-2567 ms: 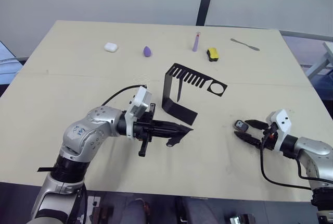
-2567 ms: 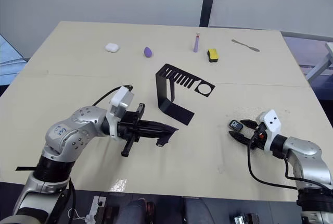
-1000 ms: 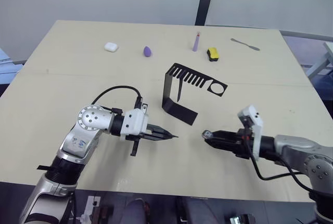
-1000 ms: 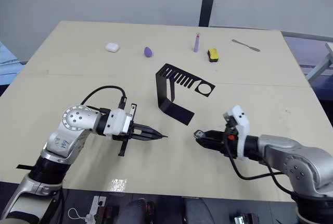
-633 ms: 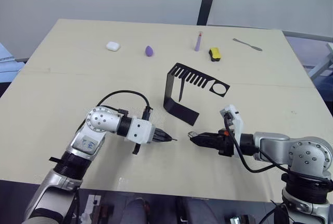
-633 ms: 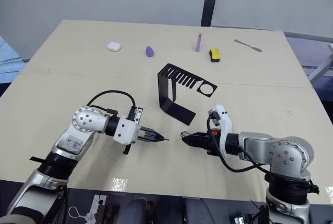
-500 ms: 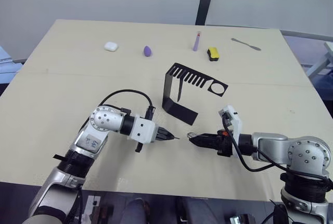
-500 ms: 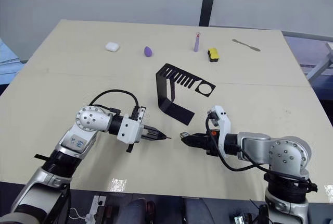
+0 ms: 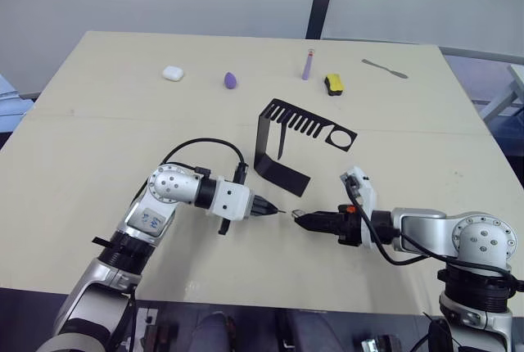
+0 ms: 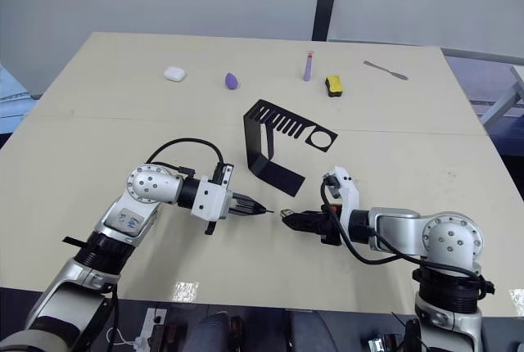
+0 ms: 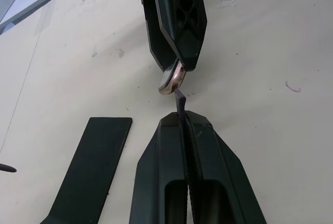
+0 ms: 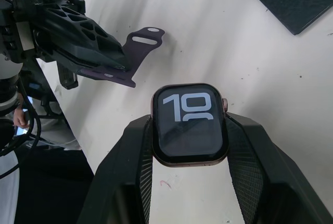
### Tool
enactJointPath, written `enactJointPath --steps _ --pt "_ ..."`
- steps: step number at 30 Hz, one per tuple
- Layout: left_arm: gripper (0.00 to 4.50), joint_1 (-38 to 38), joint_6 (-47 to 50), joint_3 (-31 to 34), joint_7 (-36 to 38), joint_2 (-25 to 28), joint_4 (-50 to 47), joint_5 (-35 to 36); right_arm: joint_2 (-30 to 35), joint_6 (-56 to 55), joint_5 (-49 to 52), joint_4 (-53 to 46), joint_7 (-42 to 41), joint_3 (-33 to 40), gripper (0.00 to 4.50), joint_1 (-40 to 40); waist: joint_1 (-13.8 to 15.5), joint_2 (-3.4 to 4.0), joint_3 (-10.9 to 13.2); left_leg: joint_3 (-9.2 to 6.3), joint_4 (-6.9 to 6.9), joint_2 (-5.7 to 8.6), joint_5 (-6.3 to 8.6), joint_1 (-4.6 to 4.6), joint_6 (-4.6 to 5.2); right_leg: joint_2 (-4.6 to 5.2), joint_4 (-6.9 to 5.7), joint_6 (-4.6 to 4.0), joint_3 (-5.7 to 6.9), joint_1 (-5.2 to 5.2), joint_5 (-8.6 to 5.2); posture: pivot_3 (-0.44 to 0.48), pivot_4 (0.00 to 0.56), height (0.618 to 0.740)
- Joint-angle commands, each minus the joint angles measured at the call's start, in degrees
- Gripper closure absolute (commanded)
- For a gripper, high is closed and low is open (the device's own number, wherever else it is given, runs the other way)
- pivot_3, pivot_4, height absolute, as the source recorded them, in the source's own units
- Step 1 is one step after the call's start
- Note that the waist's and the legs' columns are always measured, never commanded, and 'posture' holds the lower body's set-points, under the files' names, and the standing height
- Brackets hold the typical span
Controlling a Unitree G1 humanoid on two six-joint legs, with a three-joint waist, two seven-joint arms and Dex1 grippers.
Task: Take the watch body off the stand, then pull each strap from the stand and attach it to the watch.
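Observation:
The black stand [image 9: 275, 169] sits mid-table, and a thin dark strap [image 9: 282, 144] hangs from its comb slots. In front of it my two grippers meet tip to tip just above the table. My left gripper [image 9: 274, 210] is shut on the other strap [image 12: 133, 53], a dark purple band whose end [image 11: 180, 99] sticks out past the fingertips. My right gripper [image 9: 301, 219] is shut on the watch body [image 12: 190, 125], screen up with white digits. The watch's bronze rim [image 11: 172, 78] is a short way from the strap end; they do not touch.
Along the table's far side lie a white earbud case [image 9: 171, 74], a purple egg shape [image 9: 231, 80], a purple tube [image 9: 307, 65], a yellow-and-black block [image 9: 333, 83] and a metal spatula [image 9: 385, 69]. The stand's foot [image 11: 93, 166] lies close beside the grippers.
Both grippers have moved toward each other, the right carrying the watch body from the right side to the middle. The gap between strap end and watch has nearly closed.

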State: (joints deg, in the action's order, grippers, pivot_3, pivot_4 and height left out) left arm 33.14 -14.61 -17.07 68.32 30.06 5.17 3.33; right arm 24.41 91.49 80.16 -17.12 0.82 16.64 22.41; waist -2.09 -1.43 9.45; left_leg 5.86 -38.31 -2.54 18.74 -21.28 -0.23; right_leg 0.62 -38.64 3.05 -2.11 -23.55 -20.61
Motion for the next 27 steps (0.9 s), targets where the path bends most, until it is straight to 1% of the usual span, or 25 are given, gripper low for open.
enactJointPath --steps 1,6,12,19,27 --pt "4.50 0.8 -0.8 -0.3 -0.6 -0.4 -0.9 -0.1 1.1 -2.0 4.6 -0.1 2.5 -0.6 2.99 0.0 0.0 0.00 0.0 0.00 0.00 0.00 0.00 0.00 0.00 0.00 0.01 0.00 0.00 0.00 0.00 0.000 0.150 0.740" --pt "4.50 0.8 -1.3 -0.8 -0.8 -0.5 -0.6 -0.6 3.3 -5.6 9.7 0.5 6.1 -3.4 2.99 -0.5 0.0 0.00 0.0 0.00 0.00 0.00 0.00 -0.01 0.00 0.00 0.03 0.00 0.00 0.00 0.00 0.000 0.150 0.740" --pt "4.50 1.1 -1.0 -0.8 -1.1 -0.8 -0.3 -0.6 7.8 -11.0 15.9 0.5 9.3 -7.8 2.99 -1.5 0.0 -0.01 0.0 0.00 0.00 0.00 0.01 -0.02 0.02 0.00 0.13 0.00 0.00 0.00 0.00 0.000 0.150 0.740" --pt "4.50 1.5 -0.1 -0.6 -1.1 -0.9 0.1 -0.4 12.6 -16.6 20.3 0.2 11.0 -12.1 2.99 -2.3 0.0 -0.01 0.0 -0.01 0.01 -0.01 0.01 -0.03 0.03 -0.01 0.25 0.00 0.00 0.01 0.00 0.000 0.150 0.740" --pt "4.50 1.1 0.1 -1.0 -1.4 -1.1 -0.6 -0.8 17.0 -21.6 24.4 -0.2 11.5 -15.4 2.99 -2.5 0.0 -0.01 0.0 -0.01 0.01 -0.02 0.01 -0.04 0.04 -0.01 0.32 0.00 0.00 0.01 0.00 0.000 0.150 0.740"
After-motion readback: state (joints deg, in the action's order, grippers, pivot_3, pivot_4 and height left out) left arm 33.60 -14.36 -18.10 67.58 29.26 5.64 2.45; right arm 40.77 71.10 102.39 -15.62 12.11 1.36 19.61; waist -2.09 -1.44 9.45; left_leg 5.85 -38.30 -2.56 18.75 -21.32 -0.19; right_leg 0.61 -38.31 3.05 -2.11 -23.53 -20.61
